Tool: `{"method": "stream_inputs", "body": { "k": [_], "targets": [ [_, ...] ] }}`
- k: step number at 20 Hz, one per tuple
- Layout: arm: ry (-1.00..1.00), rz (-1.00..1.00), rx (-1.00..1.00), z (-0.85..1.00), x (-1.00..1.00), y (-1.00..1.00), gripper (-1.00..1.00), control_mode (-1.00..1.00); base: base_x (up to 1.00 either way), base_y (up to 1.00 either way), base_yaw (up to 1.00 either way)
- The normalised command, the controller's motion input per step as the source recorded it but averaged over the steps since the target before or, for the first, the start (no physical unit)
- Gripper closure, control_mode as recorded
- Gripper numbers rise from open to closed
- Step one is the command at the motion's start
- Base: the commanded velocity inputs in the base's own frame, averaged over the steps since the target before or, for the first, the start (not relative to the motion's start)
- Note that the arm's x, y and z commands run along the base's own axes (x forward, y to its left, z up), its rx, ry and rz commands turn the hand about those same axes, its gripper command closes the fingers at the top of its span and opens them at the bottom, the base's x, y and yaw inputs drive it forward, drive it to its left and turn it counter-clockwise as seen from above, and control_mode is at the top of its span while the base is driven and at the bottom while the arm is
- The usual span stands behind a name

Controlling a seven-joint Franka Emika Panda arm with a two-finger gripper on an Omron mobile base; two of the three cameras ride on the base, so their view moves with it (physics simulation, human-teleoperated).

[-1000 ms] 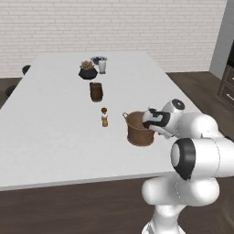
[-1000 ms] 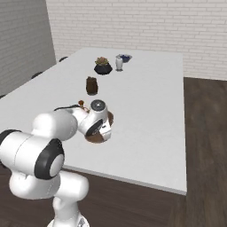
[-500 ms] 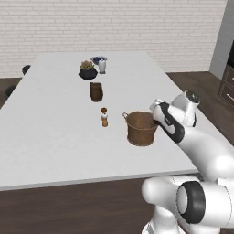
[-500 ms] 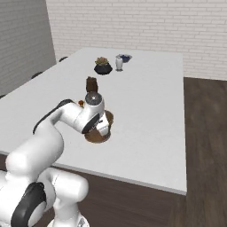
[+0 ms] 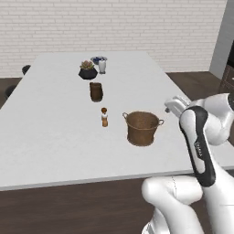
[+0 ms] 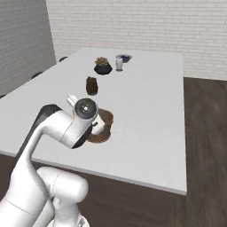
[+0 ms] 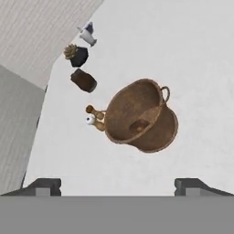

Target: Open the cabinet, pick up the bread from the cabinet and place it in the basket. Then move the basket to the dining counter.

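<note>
Ahead of the gripper (image 7: 117, 185) and well apart from it, the basket (image 7: 139, 116) stands upright on the white tabletop (image 7: 183, 55), which I take for the dining counter. A dark brown lump at the basket's bottom looks like the bread (image 7: 139, 125).

Just beyond the basket, on its far side from the gripper, stands a small brown-and-white shaker (image 7: 93, 118), standing clear of the basket wall; farther off are a brown cup (image 7: 83, 80), a dark plant pot (image 7: 77, 55) and a small pale cup (image 7: 87, 35).

Risk from here looks small, since the basket sits squarely on the tabletop. In my judgement the main hazard is the arm itself: its wrist (image 5: 176, 106) hangs well clear of the near loop handle (image 5: 160, 122), but a careless swing could catch that handle and drag or tip the basket, spilling the bread or knocking over the shaker. The basket also sits toward the near edge, so a shove that way could send it off.

The gripper is spread wide, its two fingertips (image 7: 45, 185) far apart, holding nothing and touching nothing.
</note>
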Motion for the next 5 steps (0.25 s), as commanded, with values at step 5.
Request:
{"method": "stream_inputs", "body": {
  "k": [5],
  "targets": [
    [-0.18, 0.23, -0.02, 0.95, -1.00, 0.29, -1.00, -1.00, 0.00, 0.00, 0.00]
  ]
}}
